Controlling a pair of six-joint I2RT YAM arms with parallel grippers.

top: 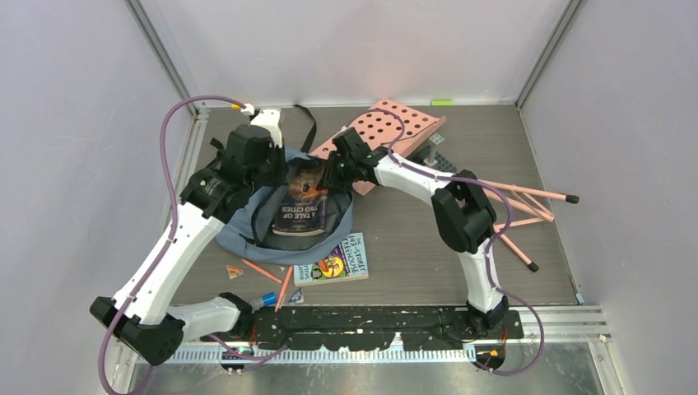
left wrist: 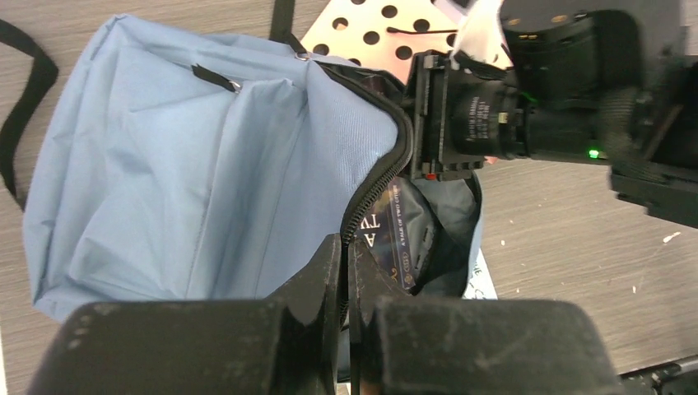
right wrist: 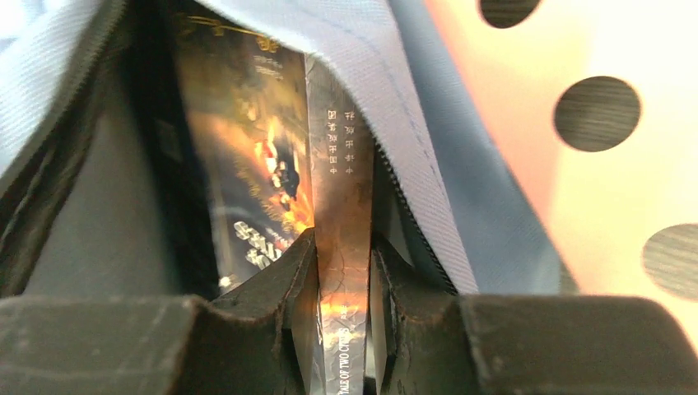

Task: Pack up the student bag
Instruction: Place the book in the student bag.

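Note:
The dusty-blue student bag [top: 247,226] lies open at the left-middle of the table. A dark book, "A Tale of Two Cities" [top: 301,206], sits partly inside its mouth. My left gripper [left wrist: 347,262] is shut on the bag's black zipper edge [left wrist: 387,177] and holds the opening up; the bag fabric [left wrist: 165,164] fills that view. My right gripper [right wrist: 342,267] is shut on the book's spine [right wrist: 342,197], inside the bag opening; it shows in the top view [top: 336,169]. The book's cover [left wrist: 403,239] shows in the left wrist view.
A pink perforated board [top: 387,132] lies tilted behind the bag. A second, colourful book [top: 333,259] lies in front of the bag. Pencils [top: 272,276] and small items lie near the front edge. Pink rods [top: 527,206] lie at the right.

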